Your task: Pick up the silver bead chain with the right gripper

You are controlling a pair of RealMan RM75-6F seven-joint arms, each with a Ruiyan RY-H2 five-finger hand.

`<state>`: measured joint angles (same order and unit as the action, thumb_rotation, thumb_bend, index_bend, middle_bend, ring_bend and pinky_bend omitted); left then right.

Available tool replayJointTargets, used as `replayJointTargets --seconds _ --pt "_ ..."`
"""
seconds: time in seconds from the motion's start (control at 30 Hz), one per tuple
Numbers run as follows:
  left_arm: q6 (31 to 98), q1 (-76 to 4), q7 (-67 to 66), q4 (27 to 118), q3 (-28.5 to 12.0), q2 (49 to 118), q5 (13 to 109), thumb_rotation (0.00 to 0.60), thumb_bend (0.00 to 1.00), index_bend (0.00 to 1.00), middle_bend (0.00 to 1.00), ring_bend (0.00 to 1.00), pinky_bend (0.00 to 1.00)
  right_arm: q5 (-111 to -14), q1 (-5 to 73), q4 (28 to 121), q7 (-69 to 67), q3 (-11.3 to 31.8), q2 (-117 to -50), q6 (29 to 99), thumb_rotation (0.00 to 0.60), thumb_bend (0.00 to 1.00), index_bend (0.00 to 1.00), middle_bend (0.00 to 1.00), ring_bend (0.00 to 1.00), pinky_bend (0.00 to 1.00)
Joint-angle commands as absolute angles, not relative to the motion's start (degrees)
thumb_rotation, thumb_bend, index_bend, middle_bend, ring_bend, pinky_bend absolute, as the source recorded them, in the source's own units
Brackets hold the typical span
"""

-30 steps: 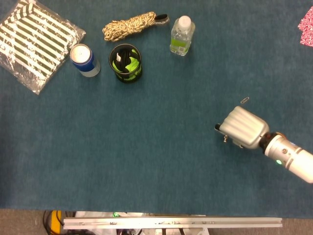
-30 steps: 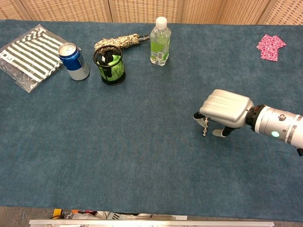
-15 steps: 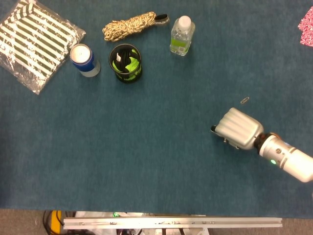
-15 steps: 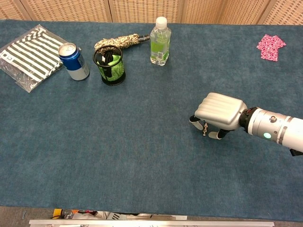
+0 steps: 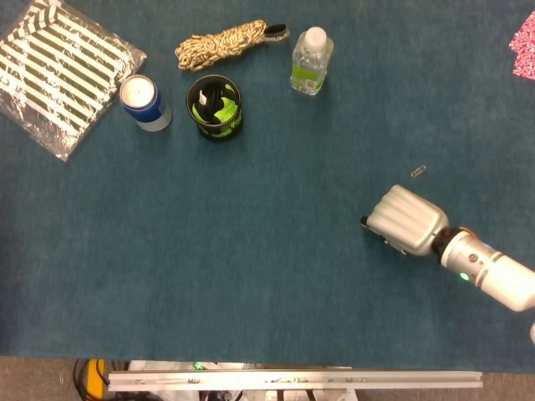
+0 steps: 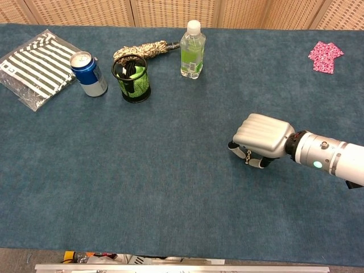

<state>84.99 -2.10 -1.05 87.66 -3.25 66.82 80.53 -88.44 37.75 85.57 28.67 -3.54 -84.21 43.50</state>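
- Chest view: right hand (image 6: 260,136) hanging low over the blue table cloth (image 6: 170,187), palm down, fingers curled under.
- Holding the silver bead chain (image 6: 247,156) in those curled fingers, with a short shiny bit dangling below the hand.
- Dangling right at the cloth, or just above it; too close to tell which.
- Head view: right hand (image 5: 405,220) showing only its silver back, hiding the chain almost fully.
- Lying alone on the cloth just beyond the hand: a tiny silver clip (image 5: 418,171), not touching anything.
- Left hand not showing in either view.
- Standing far off at the back: a blue can (image 6: 88,74), a green mesh cup (image 6: 132,79), a water bottle (image 6: 193,50) and a rope bundle (image 6: 145,49).
- Lying at the far left corner: a striped bag (image 6: 34,65); at the far right, a pink cloth (image 6: 325,57).
- Guessing the grab is done, since the chain is sitting in the fingers.
- Left to do, most likely: lifting the hand up so the chain is hanging free of the table, without letting it slip out.
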Motion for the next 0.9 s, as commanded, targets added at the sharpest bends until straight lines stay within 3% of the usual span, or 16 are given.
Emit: replayJointTargets --seconds 0.03,0.57,0.9 --pt "84.94 -2.09 -1.02 87.59 -3.29 66.85 80.42 0.6 0.22 0.0 0.0 0.0 0.0 -88.17 37.87 85.27 28.77 -3.61 -84.41 43.48 0.6 0.28 0.57 0.96 0.99 1.0" --pt "85.03 -1.91 -0.92 87.47 -3.34 66.84 80.4 0.6 0.22 0.0 0.0 0.0 0.0 -88.11 37.69 84.49 26.71 -3.96 -84.71 46.01 0.6 0.35 0.66 0.98 1.0 1.0" --pt "85.15 -1.92 -1.08 87.82 -3.35 66.68 80.65 0.6 0.22 0.0 0.0 0.0 0.0 -90.02 35.4 88.32 20.46 -3.79 -80.88 52.95 0.6 0.36 0.67 0.98 1.0 1.0"
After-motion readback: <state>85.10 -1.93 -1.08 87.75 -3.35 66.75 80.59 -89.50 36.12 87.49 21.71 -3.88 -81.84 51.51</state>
